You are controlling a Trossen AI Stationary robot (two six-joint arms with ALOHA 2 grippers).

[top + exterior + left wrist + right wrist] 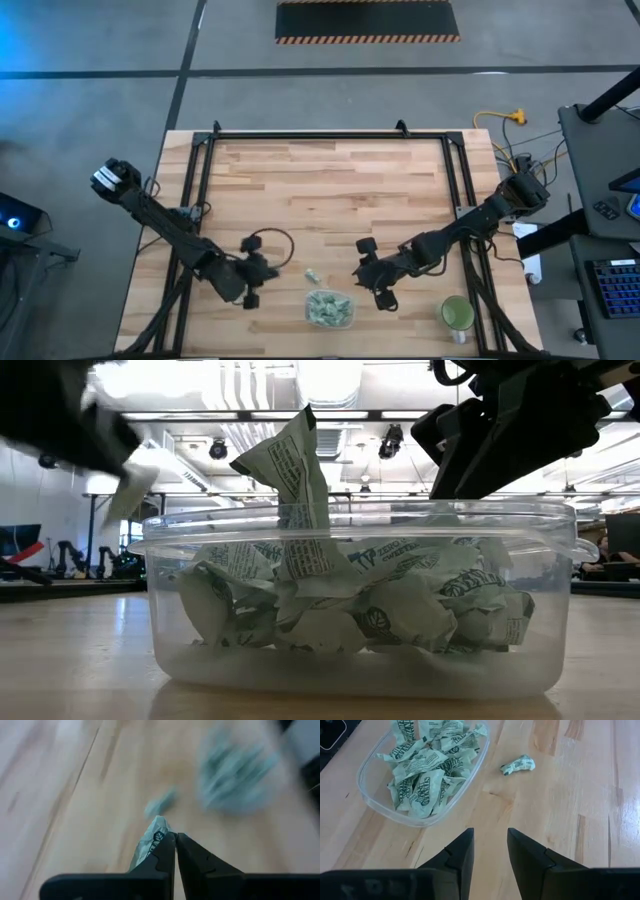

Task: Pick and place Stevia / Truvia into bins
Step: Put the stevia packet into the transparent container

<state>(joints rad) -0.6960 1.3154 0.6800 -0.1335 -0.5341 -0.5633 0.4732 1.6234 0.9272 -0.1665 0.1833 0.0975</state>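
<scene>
The left gripper (172, 851), beside the tub (329, 322), pinches a sachet (152, 837) by one edge; it may slip free. The right gripper's (490, 851) fingers stand apart, empty. One loose sachet (518, 765) lies near the tub.

A round green cup (457, 314) stands near the wooden desk's (330, 190) corner; a keyboard (612, 282) lies beside the desk.

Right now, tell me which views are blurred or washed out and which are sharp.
Left wrist view: table and tub smeared by motion blur; only the left gripper and its pinched sachet read clearly. Low view: bright ceiling lights glare behind the tub, the arms show as dark silhouettes. Right wrist view: sharp, the loose sachet and the right gripper crisp. High view: even light.
</scene>
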